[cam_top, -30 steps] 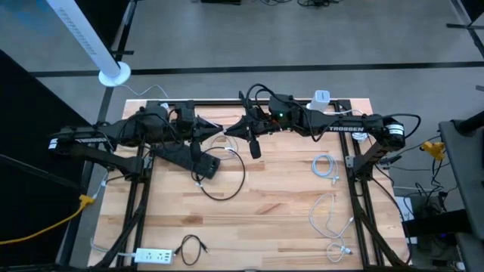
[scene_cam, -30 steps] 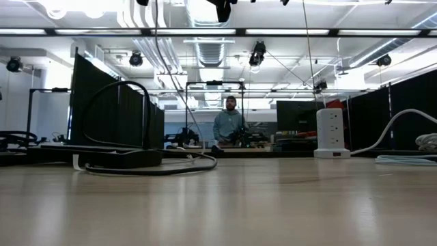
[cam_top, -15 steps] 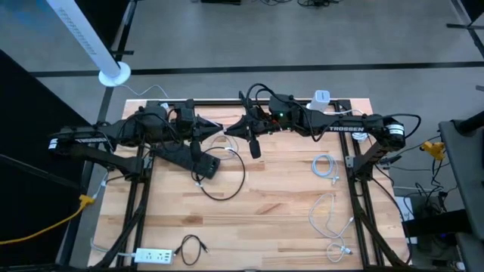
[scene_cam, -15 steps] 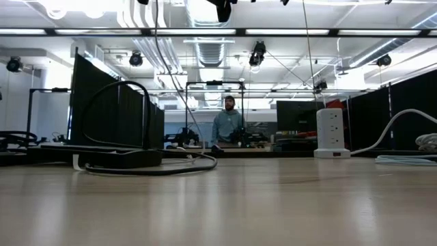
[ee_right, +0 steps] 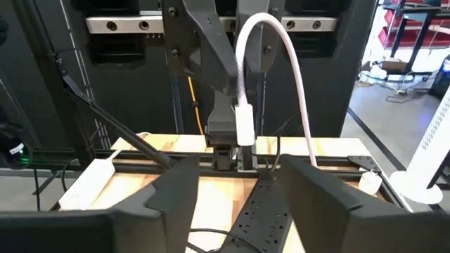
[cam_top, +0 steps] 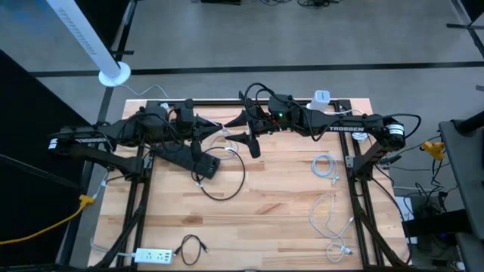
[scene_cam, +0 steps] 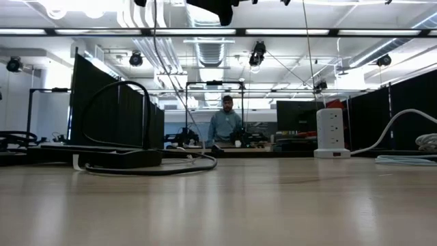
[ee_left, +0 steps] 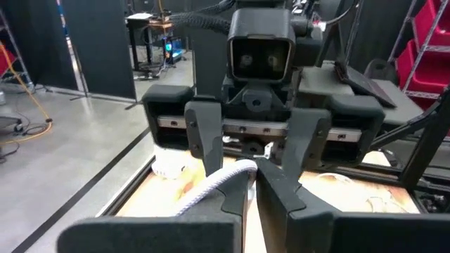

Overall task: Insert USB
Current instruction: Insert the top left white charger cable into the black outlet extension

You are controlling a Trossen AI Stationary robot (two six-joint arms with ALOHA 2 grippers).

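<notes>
Your two arms (cam_top: 340,125) are matte black, looped with black cables; white TROSSEN lettering (cam_top: 345,128) on one, green LED (cam_top: 280,115) lit.

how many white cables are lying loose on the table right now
2 clearly on the table: a coiled white cable near the right edge, and a longer looped white cable in front of it. A third hangs from the left end effector, off the wood.

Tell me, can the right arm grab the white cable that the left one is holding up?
Probably yes. The right fingers stand open, facing the white cable pinched in the left fingers, with nothing between them.
</notes>
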